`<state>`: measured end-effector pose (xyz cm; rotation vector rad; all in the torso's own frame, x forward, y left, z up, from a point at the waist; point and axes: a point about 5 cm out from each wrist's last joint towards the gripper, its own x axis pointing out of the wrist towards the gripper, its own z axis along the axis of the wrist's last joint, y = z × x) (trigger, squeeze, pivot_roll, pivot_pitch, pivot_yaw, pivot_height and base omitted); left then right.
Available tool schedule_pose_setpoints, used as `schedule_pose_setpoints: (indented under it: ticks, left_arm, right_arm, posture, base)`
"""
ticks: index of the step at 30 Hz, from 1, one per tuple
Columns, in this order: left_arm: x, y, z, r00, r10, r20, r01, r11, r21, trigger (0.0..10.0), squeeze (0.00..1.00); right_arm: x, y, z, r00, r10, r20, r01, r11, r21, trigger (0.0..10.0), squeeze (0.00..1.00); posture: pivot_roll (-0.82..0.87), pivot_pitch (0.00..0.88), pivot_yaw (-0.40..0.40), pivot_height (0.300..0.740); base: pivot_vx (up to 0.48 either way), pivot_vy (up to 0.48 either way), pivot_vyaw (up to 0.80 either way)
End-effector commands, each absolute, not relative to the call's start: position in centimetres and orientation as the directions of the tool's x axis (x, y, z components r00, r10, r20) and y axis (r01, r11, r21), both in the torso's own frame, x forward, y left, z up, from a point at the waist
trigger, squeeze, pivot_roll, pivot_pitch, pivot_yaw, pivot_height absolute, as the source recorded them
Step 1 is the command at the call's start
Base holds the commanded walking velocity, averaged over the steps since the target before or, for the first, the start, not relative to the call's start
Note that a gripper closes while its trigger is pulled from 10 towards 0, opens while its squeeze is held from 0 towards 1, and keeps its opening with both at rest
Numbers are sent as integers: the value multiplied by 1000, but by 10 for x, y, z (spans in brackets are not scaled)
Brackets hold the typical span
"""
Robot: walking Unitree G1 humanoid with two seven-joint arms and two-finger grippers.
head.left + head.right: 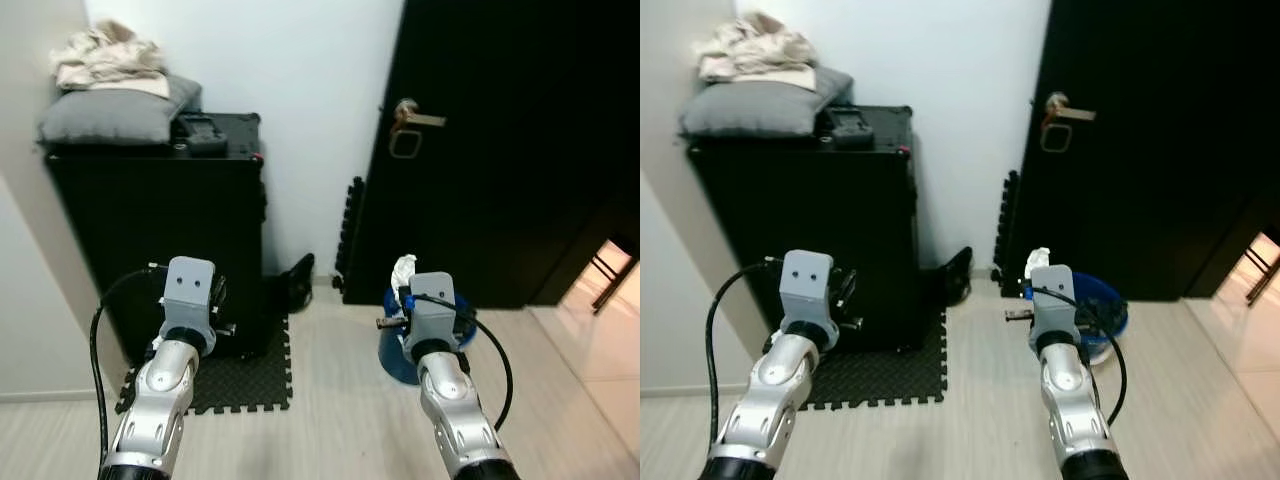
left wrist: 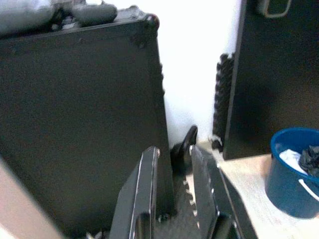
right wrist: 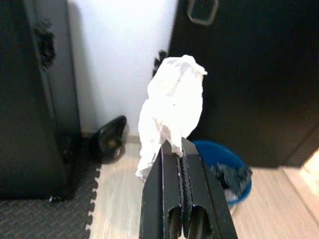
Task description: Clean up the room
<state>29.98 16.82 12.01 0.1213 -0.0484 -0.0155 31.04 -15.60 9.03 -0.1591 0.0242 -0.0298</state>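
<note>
My right gripper [image 3: 175,145] is shut on a crumpled white tissue [image 3: 172,107], which sticks up past its fingertips. It is held above the wooden floor, just short of a blue bucket [image 3: 227,164] that stands in front of the black door. In the eye views the tissue [image 1: 403,268] shows above my right wrist, and the bucket [image 1: 1105,310] sits partly behind it with some rubbish inside. My left gripper [image 2: 174,152] is open and holds nothing. It is raised in front of the tall black case [image 2: 79,109].
The black case [image 1: 160,230] carries a grey cushion [image 1: 110,115] and bundled cloth [image 1: 105,55]. A black foam mat [image 1: 240,385] lies at its foot, and a black shoe [image 1: 298,275] rests by the wall. The black door [image 1: 500,150] is open. Foam tiles [image 1: 350,230] lean beside it.
</note>
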Motion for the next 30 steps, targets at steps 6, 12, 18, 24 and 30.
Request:
schedule_pose_setpoints:
  ticks: [6,12,18,24,30]
  left_arm:
    - [299,168,119,999,-23,40,18,992,126,10000,0]
    - [300,168,120,999,-22,47,15,992,126,10000,0]
    - [301,168,121,998,-26,53,20,993,113,10000,0]
    - [302,166,125,997,-40,72,34,996,81,10000,0]
    - [302,165,126,996,-41,77,35,997,75,10000,0]
  right_arm:
    - [310,-162,87,998,-59,-38,52,984,-171,10000,0]
    - [311,-160,86,998,-51,-46,42,984,-174,10000,0]
    - [312,-158,86,998,-32,-51,23,985,-174,10000,0]
    - [313,-150,87,998,21,-55,-31,980,-195,10000,0]
    - [314,-145,87,998,38,-50,-48,979,-200,10000,0]
  posture:
    - [100,0,-24,740]
    - [101,0,-26,740]
    - [101,6,-30,740]
    - [105,11,-37,740]
    - [107,13,-41,740]
  base:
    - [0,0,-800]
    - [0,0,-800]
    - [0,0,-800]
    - [212,0,-75]
    - [356,0,0]
